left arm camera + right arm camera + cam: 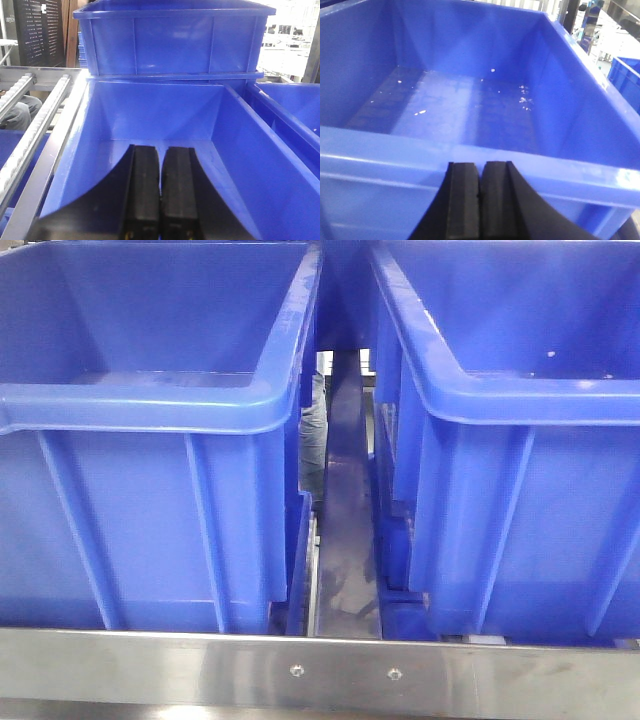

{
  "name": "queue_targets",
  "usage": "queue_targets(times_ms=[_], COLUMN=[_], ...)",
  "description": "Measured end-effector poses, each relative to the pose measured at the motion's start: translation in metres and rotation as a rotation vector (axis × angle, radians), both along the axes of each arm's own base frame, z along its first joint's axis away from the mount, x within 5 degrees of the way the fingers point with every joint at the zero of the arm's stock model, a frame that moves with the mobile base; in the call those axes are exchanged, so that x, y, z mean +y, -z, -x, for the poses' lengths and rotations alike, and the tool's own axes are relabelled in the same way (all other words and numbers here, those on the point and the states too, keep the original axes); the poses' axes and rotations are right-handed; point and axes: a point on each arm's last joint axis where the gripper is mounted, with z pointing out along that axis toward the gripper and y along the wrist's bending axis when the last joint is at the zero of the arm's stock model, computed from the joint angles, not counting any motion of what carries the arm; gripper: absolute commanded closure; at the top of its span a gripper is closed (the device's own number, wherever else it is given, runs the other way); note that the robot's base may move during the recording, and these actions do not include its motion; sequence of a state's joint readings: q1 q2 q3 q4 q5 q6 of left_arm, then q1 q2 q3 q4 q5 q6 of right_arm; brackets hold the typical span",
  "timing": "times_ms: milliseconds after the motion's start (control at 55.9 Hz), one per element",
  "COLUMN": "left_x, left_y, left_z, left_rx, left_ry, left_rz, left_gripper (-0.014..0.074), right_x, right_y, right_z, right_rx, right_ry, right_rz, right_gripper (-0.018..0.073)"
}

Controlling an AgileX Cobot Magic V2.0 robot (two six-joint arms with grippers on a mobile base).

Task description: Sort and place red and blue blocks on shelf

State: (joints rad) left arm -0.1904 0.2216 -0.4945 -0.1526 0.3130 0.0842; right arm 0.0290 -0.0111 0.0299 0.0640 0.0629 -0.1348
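Two glossy ribbed blue plastic bins [150,440] behind brushed-steel shelf rail [320,670]

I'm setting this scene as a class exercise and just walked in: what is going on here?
A two-armed robot faces a metal shelf holding two big blue bins, the left bin and the right bin. The left gripper hangs over one bin's inside and the right gripper sits at another bin's rim; both are shut and hold nothing. No red or blue block is in view.
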Motion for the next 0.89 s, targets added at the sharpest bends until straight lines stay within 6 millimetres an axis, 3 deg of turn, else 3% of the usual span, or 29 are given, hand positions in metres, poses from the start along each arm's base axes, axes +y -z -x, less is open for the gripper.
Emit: queue_targets(times_ms=[554, 679, 894], left_x=[0.0, 0.003, 0.012], left_y=[0.002, 0.017, 0.07], left_z=[-0.001, -0.002, 0.007], left_rx=[-0.003, -0.039, -0.056], left_ry=[-0.002, -0.059, -0.225], left_rz=[0.001, -0.027, 0.007], left_gripper=[0.0517, 0.0517, 0.0517], right_x=[0.0, 0.0, 0.0], right_y=[0.0, 0.0, 0.0], right_z=[0.0, 0.0, 0.0], right_rx=[0.0, -0.002, -0.002], right_ry=[0.0, 0.0, 0.0], right_rz=[0.003, 0.003, 0.005], right_gripper=[0.051, 0.051, 0.051])
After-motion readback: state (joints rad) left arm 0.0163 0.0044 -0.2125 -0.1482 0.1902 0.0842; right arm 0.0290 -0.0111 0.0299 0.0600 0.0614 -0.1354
